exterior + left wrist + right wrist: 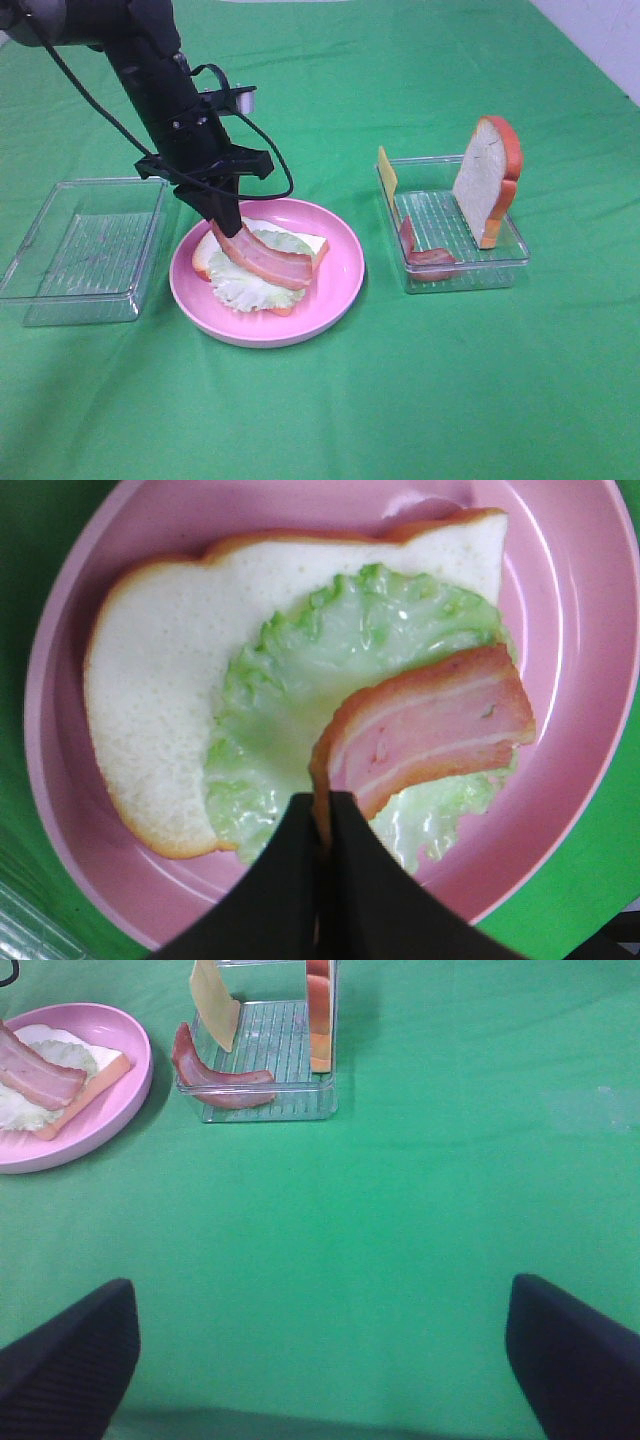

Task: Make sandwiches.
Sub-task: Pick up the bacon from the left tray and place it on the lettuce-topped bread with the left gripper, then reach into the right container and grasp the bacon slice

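Observation:
The sandwich being stacked lies on the pink plate (340, 290): a white bread slice (205, 255) with lettuce (250, 290) on it. My left gripper (226, 228) is shut on one end of a bacon strip (270, 262), whose other end rests on the lettuce. The left wrist view shows the pinched bacon (430, 730) over the lettuce (320, 680) and bread (150, 680), with the gripper (322, 830) closed. My right gripper (320, 1370) is open and empty over bare cloth, well away from the plate (130, 1090). It is out of the exterior view.
A clear tray (465, 270) right of the plate holds an upright bread slice (485, 180), a cheese slice (387, 172) and another bacon strip (430, 260). A second clear tray (85, 250) stands left of the plate. Green cloth covers the table.

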